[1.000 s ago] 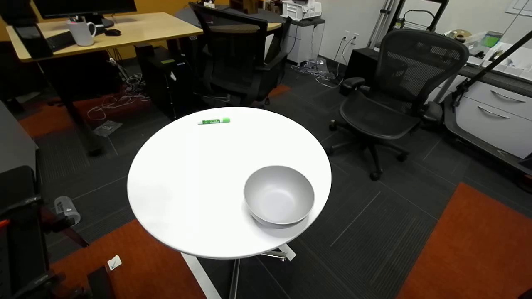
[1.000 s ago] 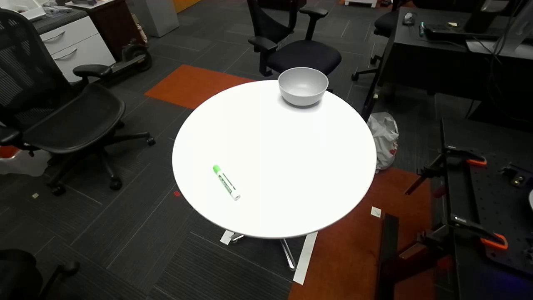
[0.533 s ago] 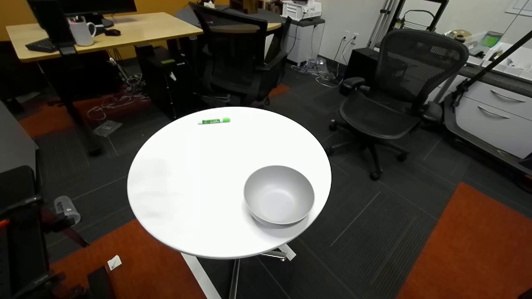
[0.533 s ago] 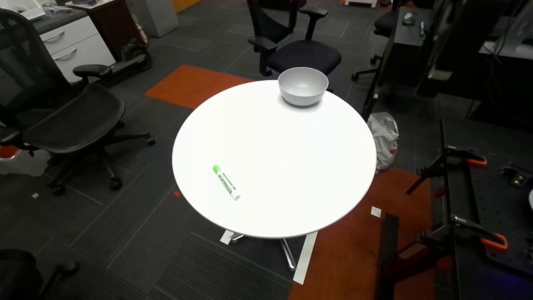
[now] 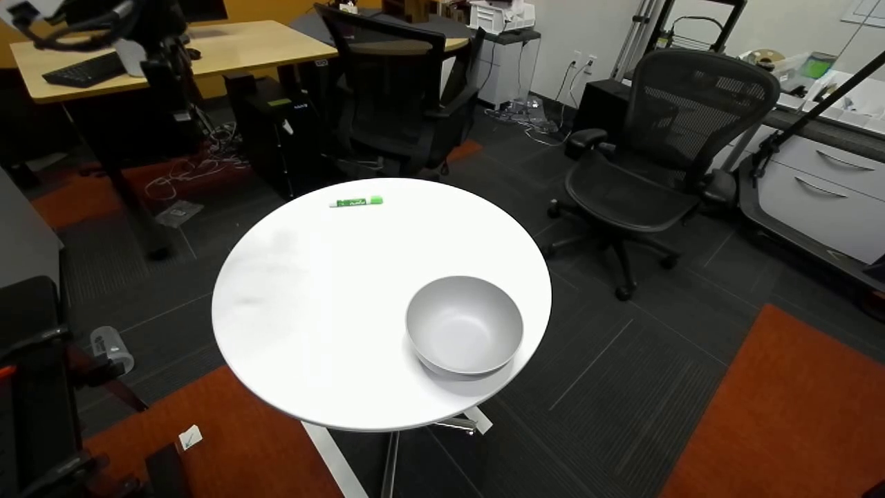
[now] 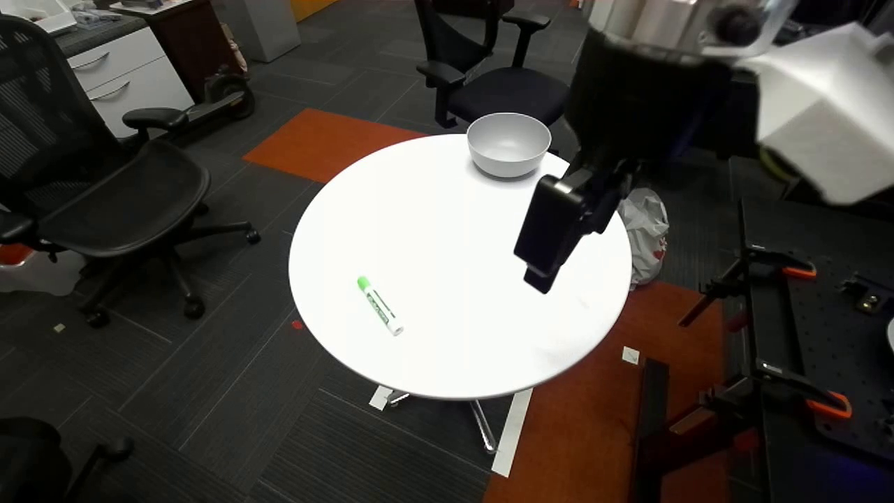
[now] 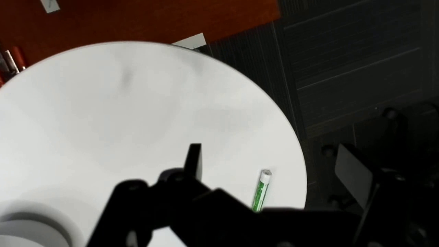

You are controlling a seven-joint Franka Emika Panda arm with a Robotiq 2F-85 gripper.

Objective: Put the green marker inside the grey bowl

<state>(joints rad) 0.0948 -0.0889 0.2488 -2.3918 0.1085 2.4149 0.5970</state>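
The green marker (image 5: 356,202) lies on the white round table near its edge, and also shows in an exterior view (image 6: 380,306). In the wrist view the marker (image 7: 261,192) shows its white end and green label; its far part is hidden behind the gripper. The grey bowl (image 5: 464,325) stands upright near the opposite side of the table; it also shows in an exterior view (image 6: 508,144) and partly in the wrist view (image 7: 31,236). My gripper (image 7: 272,164) is open and empty, its fingers wide apart, above the table (image 6: 433,209). It also shows in an exterior view (image 6: 552,234).
A black mesh chair (image 5: 629,180) stands beside the table, and a black chair (image 6: 510,98) stands behind the bowl. A black bench with clamps (image 6: 796,377) and a plastic bag (image 6: 644,234) are on another side. A wooden desk (image 5: 256,45) stands farther off.
The arm and gripper have come into view and moved from the side in over the table, closer to the marker. The marker and the bowl have not moved.
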